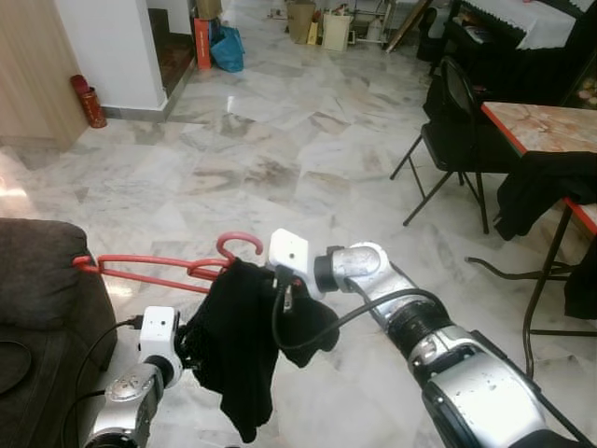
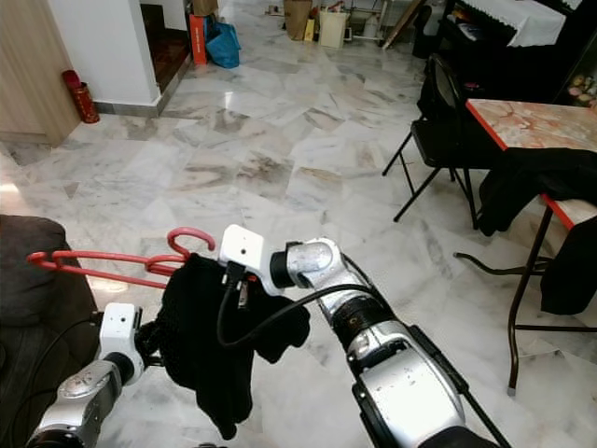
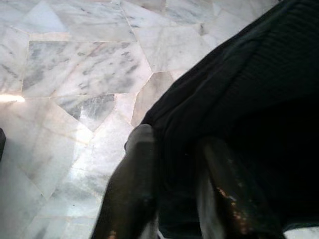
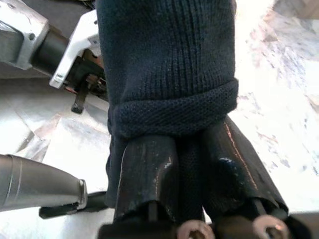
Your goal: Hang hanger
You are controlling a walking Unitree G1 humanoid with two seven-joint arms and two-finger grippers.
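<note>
A red hanger [image 1: 149, 266] is held level in front of me, its hook [image 1: 239, 242] curling upward and its far end close to the sofa arm. A dark knit garment [image 1: 238, 345] is draped over the hook end and hangs down in a bunch. My right gripper [image 4: 192, 174] is shut on a rolled fold of the knit, with both fingers [image 4: 149, 174] pressed against the cloth. My left gripper [image 3: 177, 194] comes in from below left and is shut on the garment's left side. Its fingertips are buried in cloth in the left eye view.
A dark sofa [image 1: 37, 280] is close on my left. Marble floor [image 1: 280, 140] stretches ahead. On the right are a black folding chair [image 1: 457, 121] and a red-edged table [image 1: 550, 126] with dark clothes [image 1: 541, 187] draped on it. A white pillar [image 1: 117, 47] and a red canister [image 1: 89, 101] stand far left.
</note>
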